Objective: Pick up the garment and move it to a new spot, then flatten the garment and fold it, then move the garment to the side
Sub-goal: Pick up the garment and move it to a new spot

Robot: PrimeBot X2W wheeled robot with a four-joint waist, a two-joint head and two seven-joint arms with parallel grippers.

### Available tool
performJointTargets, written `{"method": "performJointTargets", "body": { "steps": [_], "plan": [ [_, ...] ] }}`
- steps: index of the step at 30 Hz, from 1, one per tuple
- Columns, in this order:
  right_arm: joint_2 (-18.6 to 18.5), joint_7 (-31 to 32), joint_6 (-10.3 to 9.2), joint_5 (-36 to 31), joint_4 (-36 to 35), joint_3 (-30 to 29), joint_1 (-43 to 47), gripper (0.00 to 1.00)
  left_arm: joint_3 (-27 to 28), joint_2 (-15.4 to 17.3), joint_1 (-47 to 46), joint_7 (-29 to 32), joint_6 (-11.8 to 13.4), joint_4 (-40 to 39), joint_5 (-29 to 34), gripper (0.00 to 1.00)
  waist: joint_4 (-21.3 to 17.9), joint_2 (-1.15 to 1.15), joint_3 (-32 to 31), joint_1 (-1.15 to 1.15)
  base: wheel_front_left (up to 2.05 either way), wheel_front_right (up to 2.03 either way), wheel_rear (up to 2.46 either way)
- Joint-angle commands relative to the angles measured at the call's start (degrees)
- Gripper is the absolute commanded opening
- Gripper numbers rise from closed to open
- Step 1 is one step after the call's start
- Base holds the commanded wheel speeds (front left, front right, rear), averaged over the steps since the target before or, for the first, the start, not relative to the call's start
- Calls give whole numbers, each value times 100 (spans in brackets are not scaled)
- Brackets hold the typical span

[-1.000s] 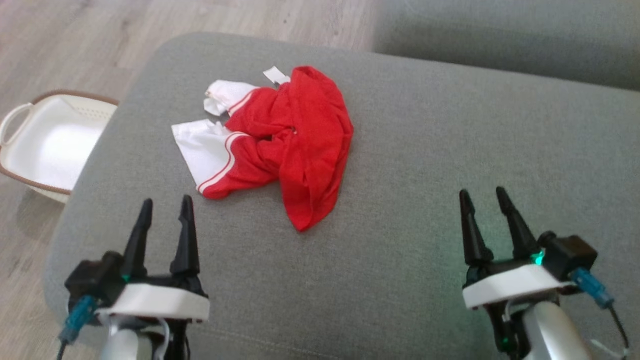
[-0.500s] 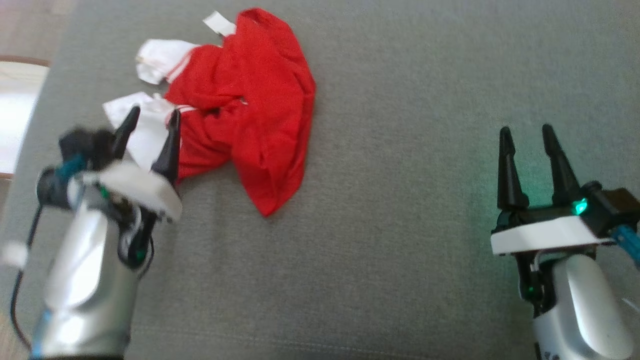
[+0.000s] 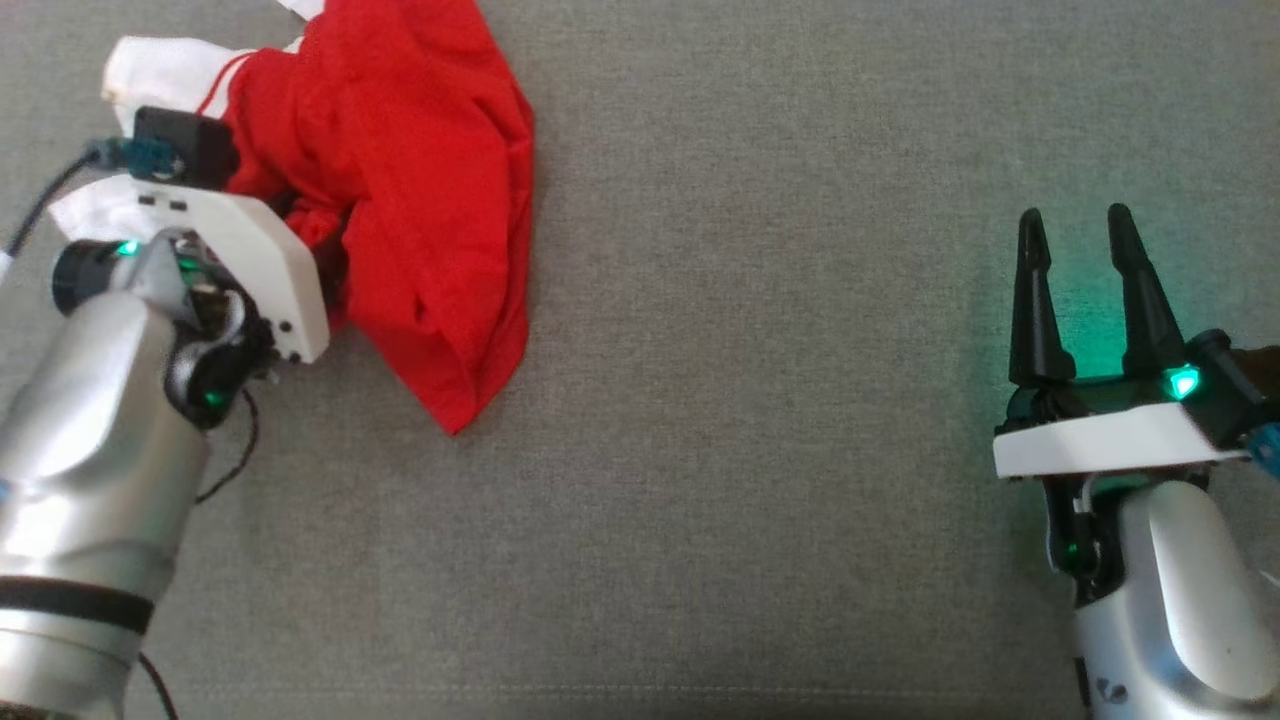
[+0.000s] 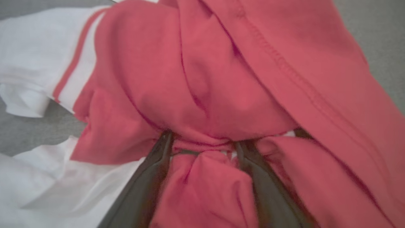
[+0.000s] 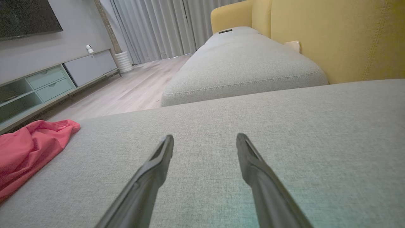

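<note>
The head camera has tipped down and closer than a second ago, so the whole picture has slid; the crumpled heap itself keeps the same shape on the grey seat cushion [image 3: 760, 420]. The real change is the left arm. A second ago it waited at the cushion's near left corner, and half a second ago its fingers hovered over the white sleeve. Now its wrist is turned down onto the red and white garment [image 3: 400, 170]. In the left wrist view the left gripper [image 4: 202, 142] stands with its two dark fingers spread wide and their tips sunk into the red folds. A bunch of cloth bulges up between them but is not pinched, so nothing is held yet. The garment [image 4: 227, 72] lies bunched toward the cushion's far left part, white striped sleeves to its left and the red body trailing to a point toward the near edge. The right gripper [image 3: 1075, 215] sits over the cushion's near right side much as before, well apart from the cloth. Its fingers [image 5: 158, 164] are fully parted and empty above bare fabric, the garment [image 5: 28, 148] off to their left.
</note>
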Motion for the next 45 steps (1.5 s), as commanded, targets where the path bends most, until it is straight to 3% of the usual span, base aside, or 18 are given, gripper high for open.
{"method": "performJointTargets", "body": {
  "steps": [1, 4, 5, 6, 7, 11, 18, 26, 29, 37, 45],
  "plan": [
    [-12, -24, -5, -37, -208, 133, -147, 100, 84, 325, -180, 101, 3, -14, -95, 100, -52, 0, 51, -1, 0, 0, 0],
    [-12, -34, -5, -39, -205, 149, -169, 100, -149, 426, -233, 297, 3, 153, -383, 100, -99, 0, 90, -1, 0, 0, 0],
    [-11, -35, -5, -39, -205, 150, -185, 100, -219, 460, -249, 322, 3, 195, -455, 93, -113, 0, 98, -1, 0, 0, 0],
    [-11, -39, -5, -39, -205, 142, -201, 100, -276, 488, -266, 320, 3, 231, -523, 29, -124, 0, 100, -1, 0, 0, 0],
    [-11, -42, -5, -36, -203, 136, -215, 100, -339, 507, -279, 320, 3, 255, -599, 0, -133, 0, 94, -1, 0, 0, 0],
    [-11, -55, -5, -29, -160, 102, -224, 100, -526, 572, -322, 18, 3, 239, -851, 0, -131, 0, -6, -1, 0, 0, 0],
    [-11, -95, -5, 18, -22, 52, -137, 100, -516, 481, -375, -1480, 3, 55, -1040, 0, -90, 0, -531, -1, 0, 0, 0],
    [-11, -129, -5, 161, 94, 61, 22, 100, -493, 368, -221, -2370, 15, -424, -981, 0, -97, 0, -1027, -1, 0, 0, 0],
    [-11, -142, -5, 210, 134, 69, 73, 100, -474, 349, -101, -2609, 153, -737, -911, 0, -126, 0, -1149, -1, 0, 0, 0],
    [-11, -184, -5, 349, 182, 158, 94, 100, -709, 110, 117, -2489, 513, -1737, -781, 0, -400, 0, -1298, -1, 0, 0, 0],
    [-11, -215, -5, 470, 157, 257, -77, 100, -1063, -453, -161, -2198, 847, -2270, -594, 0, -983, 0, -1157, -1, 0, 0, 0]
  ]
}}
